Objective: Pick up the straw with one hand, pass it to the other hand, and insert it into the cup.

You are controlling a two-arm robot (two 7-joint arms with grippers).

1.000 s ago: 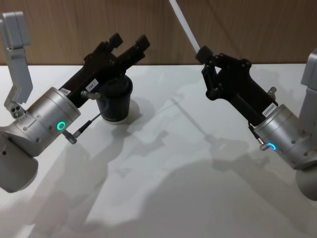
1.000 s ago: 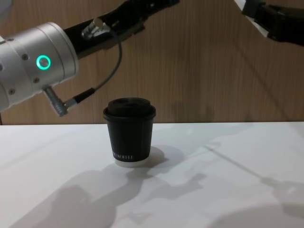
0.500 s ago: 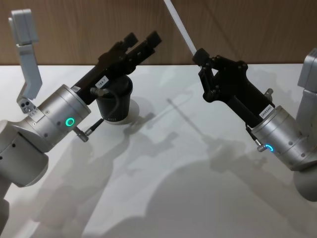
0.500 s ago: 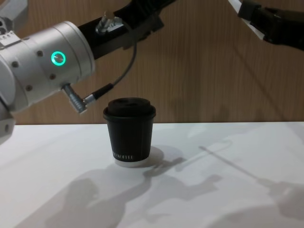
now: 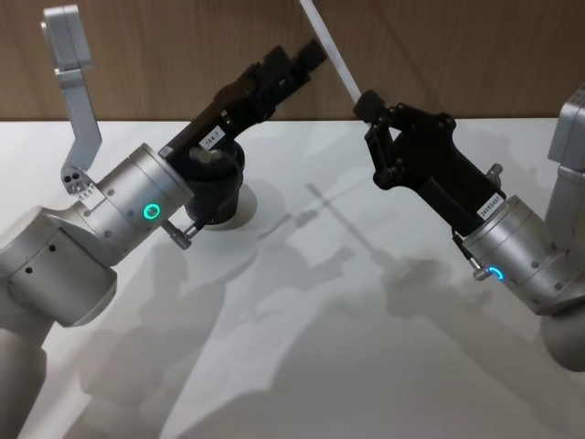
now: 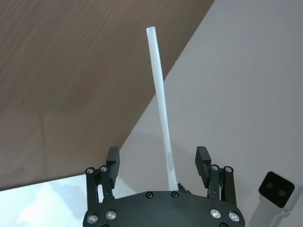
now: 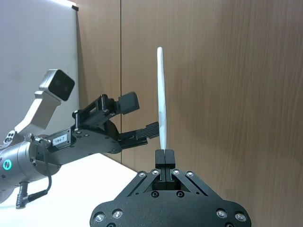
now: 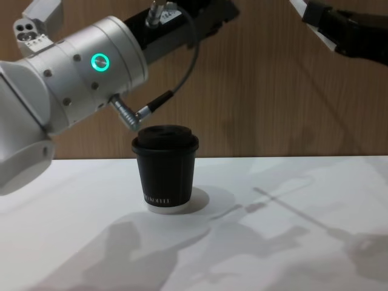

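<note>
Pinches the lower end of the straw (image 7: 161, 94) in the right gripper (image 7: 164, 153), fingers pressed together on it, just right of centre in the upper part of the head view. Tilts the straw up and to the left there, out through the frame's top edge. Holds the left gripper (image 5: 294, 59) just beside it at top centre, fingers spread wide. In the left wrist view, shows the straw running up the gap between those fingers, touching neither. Reaches the left arm in from the lower left of the head view, with a green ring (image 5: 152, 212) glowing on its silver wrist. Has the cup (image 8: 165, 167) standing upright on the white table (image 8: 291, 242), lid on, left of centre in the chest view, below the left arm and well apart from the straw. Hides part of the cup under the left arm in the head view.
</note>
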